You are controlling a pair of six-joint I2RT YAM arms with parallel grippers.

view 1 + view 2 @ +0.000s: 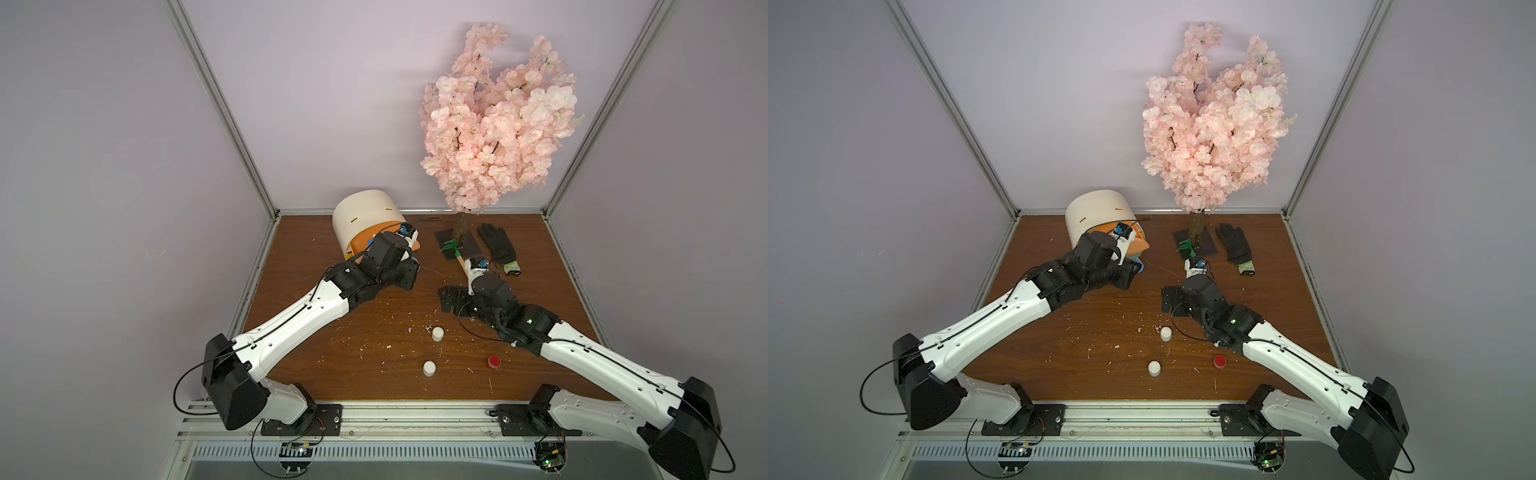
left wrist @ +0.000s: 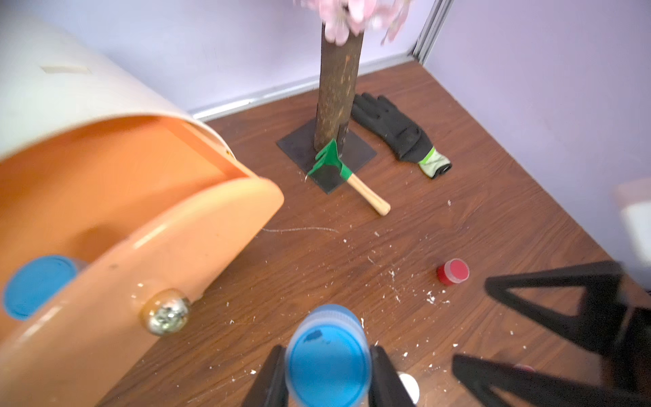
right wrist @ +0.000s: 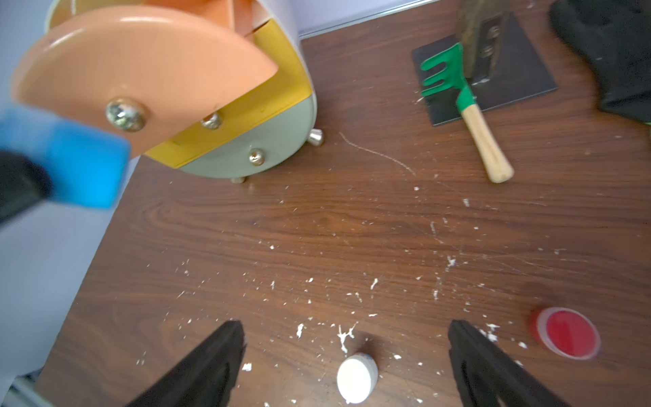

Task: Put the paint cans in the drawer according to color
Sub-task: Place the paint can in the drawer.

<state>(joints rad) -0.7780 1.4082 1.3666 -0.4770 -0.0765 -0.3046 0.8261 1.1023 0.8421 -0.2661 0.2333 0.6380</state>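
My left gripper is shut on a blue paint can and holds it above the table, just in front of the drawer cabinet. The cabinet's peach top drawer is pulled out, and another blue can lies inside it. Its yellow and grey drawers are closed. Two white cans and two red cans stand on the table. My right gripper hangs open over the farther white can without touching it.
A pink blossom tree stands on a dark plate at the back. A green hand rake and a black glove lie beside it. White flecks litter the wooden table. Lilac walls close in three sides.
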